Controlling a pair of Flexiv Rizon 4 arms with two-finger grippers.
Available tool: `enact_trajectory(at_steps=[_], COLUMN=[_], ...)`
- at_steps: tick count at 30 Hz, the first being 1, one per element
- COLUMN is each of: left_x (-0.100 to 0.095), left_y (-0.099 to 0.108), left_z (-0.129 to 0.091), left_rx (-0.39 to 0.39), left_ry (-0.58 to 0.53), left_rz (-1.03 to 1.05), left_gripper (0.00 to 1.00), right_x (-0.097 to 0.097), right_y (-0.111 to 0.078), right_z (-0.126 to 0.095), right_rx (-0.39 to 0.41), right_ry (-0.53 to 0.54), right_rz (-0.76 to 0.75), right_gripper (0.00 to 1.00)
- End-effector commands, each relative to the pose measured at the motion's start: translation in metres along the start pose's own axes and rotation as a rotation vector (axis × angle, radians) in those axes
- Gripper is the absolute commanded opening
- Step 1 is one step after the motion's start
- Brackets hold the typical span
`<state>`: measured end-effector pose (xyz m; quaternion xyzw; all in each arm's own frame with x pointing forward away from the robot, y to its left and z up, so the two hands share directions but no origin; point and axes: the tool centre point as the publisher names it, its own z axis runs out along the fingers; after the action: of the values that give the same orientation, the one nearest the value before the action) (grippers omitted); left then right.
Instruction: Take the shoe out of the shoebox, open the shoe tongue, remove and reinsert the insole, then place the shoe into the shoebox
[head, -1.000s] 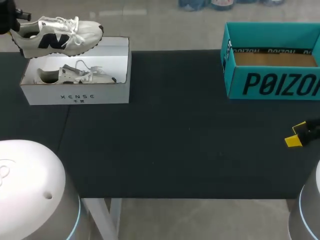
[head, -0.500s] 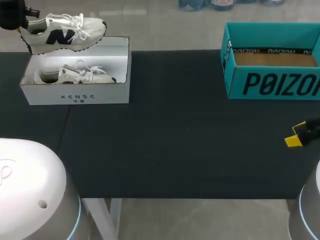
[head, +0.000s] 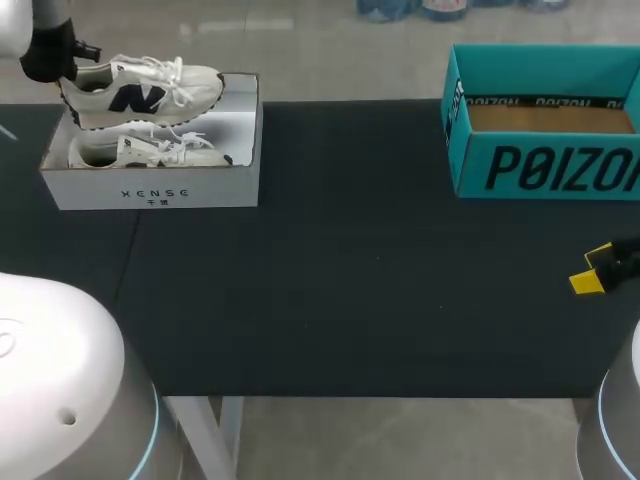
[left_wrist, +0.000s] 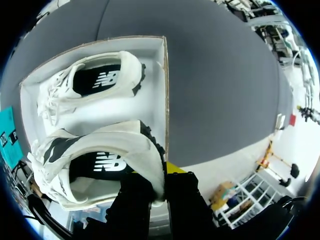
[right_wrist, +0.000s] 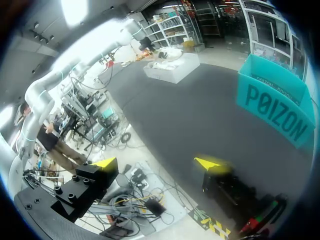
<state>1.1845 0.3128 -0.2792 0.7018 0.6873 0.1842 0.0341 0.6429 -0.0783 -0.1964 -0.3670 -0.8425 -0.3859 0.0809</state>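
right gripper (right_wrist: 159, 162): fingers spread wide, nothing held; sits at the near right edge of the table (head: 350, 280)
shoebox (head: 150, 190): white, open, far left of table; second shoe (head: 140, 152) lies inside
shoe (head: 140, 90): out of the box, in the air over it, toe toward table middle
left gripper (left_wrist: 159, 182): clamped on the shoe's heel collar
teal box (head: 545, 165): open, far right

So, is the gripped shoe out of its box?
Out: the left gripper holds the shoe by its heel above the white shoebox; a second shoe lies inside.
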Motion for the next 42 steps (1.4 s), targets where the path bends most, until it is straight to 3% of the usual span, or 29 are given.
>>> enact_trajectory(at_steps=[1,5,17,22,31,42], left_x=[-0.003,-0.004,-0.013,-0.01,-0.006,-0.02], left_y=[0.023,0.032,0.013,0.004,0.007,-0.007], left_z=[0.017,0.022,0.053,0.049,0.034,0.048], left_rx=[0.025,0.033,0.089,0.085,0.061,0.073], left_ry=[-0.003,-0.007,0.007,-0.002,-0.022,-0.02], left_rz=[-0.021,-0.029,0.018,0.034,0.022,0.056], left_gripper=[0.0,0.0,0.0,0.0,0.0,0.0], right_x=[0.009,0.009,0.009,0.009,0.009,0.009], right_y=[-0.008,-0.008,-0.008,-0.008,-0.008,-0.008], right_z=[-0.004,-0.004,-0.004,-0.004,-0.004,-0.004], right_rx=[-0.012,-0.012,-0.012,-0.012,-0.012,-0.012], right_ry=[-0.041,-0.041,-0.041,-0.041,-0.041,-0.041], right_rz=[0.0,0.0,0.0,0.0,0.0,0.0], right_gripper=[1.0,1.0,1.0,1.0,1.0,1.0])
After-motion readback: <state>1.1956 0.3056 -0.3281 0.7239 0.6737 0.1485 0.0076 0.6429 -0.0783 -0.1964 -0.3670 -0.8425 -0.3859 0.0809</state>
